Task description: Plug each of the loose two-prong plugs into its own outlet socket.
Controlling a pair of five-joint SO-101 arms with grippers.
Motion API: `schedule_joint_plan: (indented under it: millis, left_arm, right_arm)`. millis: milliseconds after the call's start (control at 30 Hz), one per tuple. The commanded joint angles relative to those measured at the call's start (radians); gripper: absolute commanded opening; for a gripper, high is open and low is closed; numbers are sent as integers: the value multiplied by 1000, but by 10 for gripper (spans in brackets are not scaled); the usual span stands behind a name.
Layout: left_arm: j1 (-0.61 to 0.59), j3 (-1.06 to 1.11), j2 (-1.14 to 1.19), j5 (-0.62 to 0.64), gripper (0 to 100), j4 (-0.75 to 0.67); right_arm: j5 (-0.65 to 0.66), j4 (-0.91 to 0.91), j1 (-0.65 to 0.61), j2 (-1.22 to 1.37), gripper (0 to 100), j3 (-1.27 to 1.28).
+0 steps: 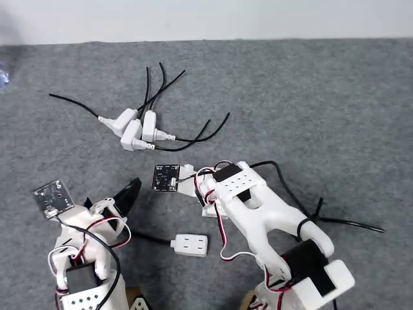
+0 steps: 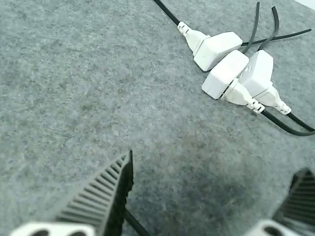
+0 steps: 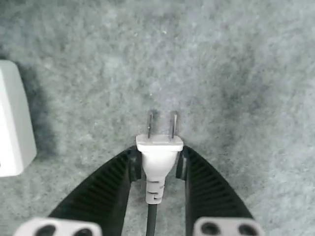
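We hold the plug [image 3: 159,145] clamped in the right gripper [image 3: 157,154], prongs forward — the free socket [image 1: 190,244] lies off-axis, nearer this arm. The left gripper [image 2: 215,164] is spread, empty.

A: You see that flat felt mat [image 1: 322,97]? Mottled grey, flecked light and dark.
B: Your small two-prong plastic plug [image 3: 158,156] is white, its prongs [image 3: 173,125] dull silver, its cord [image 3: 151,221] black.
A: Your three clustered plastic outlet sockets [image 1: 132,132] are white too, trailing black cables.
B: Your lone rectangular outlet socket [image 1: 190,244]: white, dark slots.
A: The ribbed fingers [image 3: 106,189] of your right gripper [image 3: 157,156] are black, finely ridged; your left gripper [image 2: 215,164] matches.
B: And your printed plastic arms [image 1: 258,206] are white, wired in red, white and black.
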Motion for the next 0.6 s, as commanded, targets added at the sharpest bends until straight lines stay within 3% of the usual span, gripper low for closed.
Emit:
schedule_joint_plan:
  millis: [0, 100, 267, 367, 567]
  left_arm:
    - [8, -12, -8, -11, 457, -3]
    - [9, -12, -8, -11, 457, -3]
    - [23, -12, -8, -11, 457, -3]
    - [121, -12, -8, -5, 457, -9]
    - [345, -12, -8, 110, 458, -215]
  right_arm:
    - [-5, -5, 4, -1, 97, -2]
    - [-5, -5, 4, -1, 0, -2]
    - [-3, 12, 4, -13, 8, -3]
    - [-12, 62, -8, -58, 8, -40]
    - [-112, 217, -73, -298, 8, -132]
